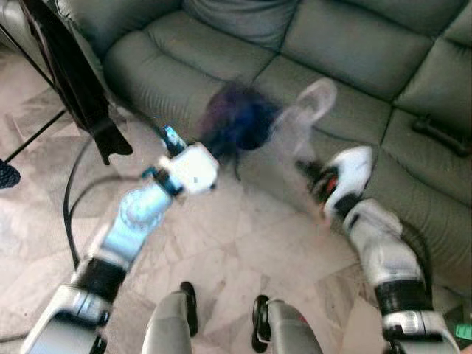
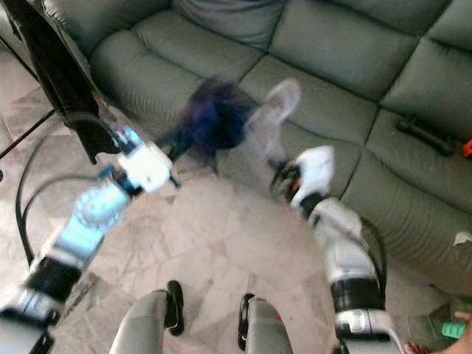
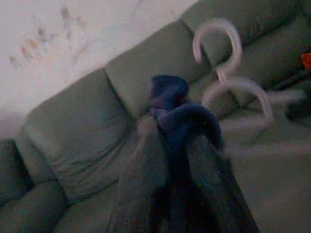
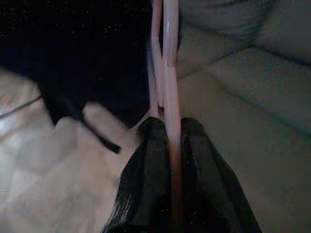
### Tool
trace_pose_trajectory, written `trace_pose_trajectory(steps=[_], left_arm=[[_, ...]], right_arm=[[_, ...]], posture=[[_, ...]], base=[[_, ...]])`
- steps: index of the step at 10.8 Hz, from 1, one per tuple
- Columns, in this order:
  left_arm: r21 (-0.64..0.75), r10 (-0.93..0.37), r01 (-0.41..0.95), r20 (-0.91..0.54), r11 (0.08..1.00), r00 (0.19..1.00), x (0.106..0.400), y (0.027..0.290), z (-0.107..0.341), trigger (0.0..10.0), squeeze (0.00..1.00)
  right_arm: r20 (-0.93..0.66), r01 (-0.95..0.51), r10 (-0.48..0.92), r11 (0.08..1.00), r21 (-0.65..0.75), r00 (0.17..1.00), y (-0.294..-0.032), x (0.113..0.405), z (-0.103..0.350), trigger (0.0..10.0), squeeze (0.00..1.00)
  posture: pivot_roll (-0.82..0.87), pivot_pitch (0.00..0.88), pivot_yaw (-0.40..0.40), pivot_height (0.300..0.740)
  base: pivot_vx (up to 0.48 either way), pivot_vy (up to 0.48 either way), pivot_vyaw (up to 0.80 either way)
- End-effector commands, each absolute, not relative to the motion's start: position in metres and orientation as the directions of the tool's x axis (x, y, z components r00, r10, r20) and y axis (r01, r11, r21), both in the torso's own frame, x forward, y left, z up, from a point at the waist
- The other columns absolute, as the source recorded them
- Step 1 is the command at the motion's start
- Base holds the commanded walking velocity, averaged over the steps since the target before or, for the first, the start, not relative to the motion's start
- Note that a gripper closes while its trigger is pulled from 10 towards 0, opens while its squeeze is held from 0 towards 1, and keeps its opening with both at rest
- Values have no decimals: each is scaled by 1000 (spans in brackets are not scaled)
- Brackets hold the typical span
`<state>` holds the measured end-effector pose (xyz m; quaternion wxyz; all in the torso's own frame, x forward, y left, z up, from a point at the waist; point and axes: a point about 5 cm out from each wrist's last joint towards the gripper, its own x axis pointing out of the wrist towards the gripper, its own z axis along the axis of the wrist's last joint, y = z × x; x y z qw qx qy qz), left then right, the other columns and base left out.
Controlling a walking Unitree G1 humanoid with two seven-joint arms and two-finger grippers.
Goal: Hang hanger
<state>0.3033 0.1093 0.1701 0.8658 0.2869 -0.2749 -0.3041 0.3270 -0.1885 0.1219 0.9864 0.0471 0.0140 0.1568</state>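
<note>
Underfoot, the floor (image 1: 243, 243) is pale marbled stone, and a big grey-green sofa (image 1: 354, 59) wraps around the far side of it, its front edge running just past both raised arms. At the robot's left stands a dark stand draped with black fabric (image 1: 74, 74), its thin legs and a black cable (image 1: 70, 214) spreading over the stone; that side looks crowded. A black object (image 1: 442, 136) lies on the sofa seat at the far right. Between the robot's own legs and the sofa front lies a bare stretch of stone floor.

The pink hanger (image 1: 306, 110) is up in the air in front of the sofa, blurred, hook uppermost. The right gripper (image 4: 167, 141) has its two black fingers pressed tight on the hanger's thin pink bar. Beside it a bunched dark blue cloth (image 1: 236, 118) hangs close to the hanger. The left gripper (image 3: 180, 141) has its fingers closed around that cloth, which bulges out above the tips. Both arms are held out level over the floor, near each other but apart.
</note>
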Motion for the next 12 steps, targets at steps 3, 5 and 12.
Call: trace_pose_trajectory(steps=[3, 5, 12], left_arm=[[590, -781, 550, 248, 591, 573, 270, 73, 160, 10000, 0], [604, -805, 590, 155, 536, 573, 263, 59, 136, 10000, 0], [538, -825, 657, 142, 528, 547, 251, 50, 134, 10000, 0]], right_arm=[[111, -37, -31, 828, 560, 993, -228, 349, 153, 10000, 0], [206, -336, 265, 761, 555, 942, -170, 349, 177, 10000, 0], [307, -118, 23, 949, 292, 951, -191, 354, 197, 10000, 0]], posture=[[13, 215, -42, 740], [-1, 213, -44, 740], [-1, 223, -52, 740]], base=[[0, 0, 0], [0, 0, 0], [0, 0, 0]])
